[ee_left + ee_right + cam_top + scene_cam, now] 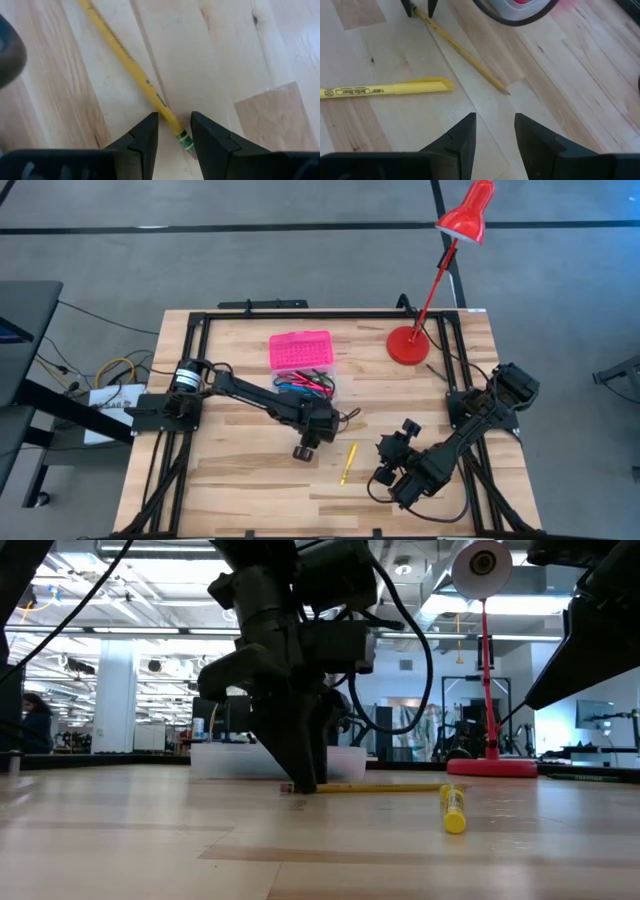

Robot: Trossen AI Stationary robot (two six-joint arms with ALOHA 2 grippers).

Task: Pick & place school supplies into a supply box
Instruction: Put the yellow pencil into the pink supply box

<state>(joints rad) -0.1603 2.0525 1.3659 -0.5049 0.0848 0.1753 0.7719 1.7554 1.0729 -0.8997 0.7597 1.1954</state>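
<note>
Left gripper straddling the eraser end of a yellow pencil

The pencil lies flat and slants across the pale wooden table, its green-banded ferrule sitting in the gap between the two dark fingers, which stand parted on either side of it without visibly pressing it. A blurred dark shape shows at one edge.

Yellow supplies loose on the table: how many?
2. A yellow pencil with its eraser end between the left gripper's fingers, and a yellow highlighter beside it. More may be hidden.
</note>
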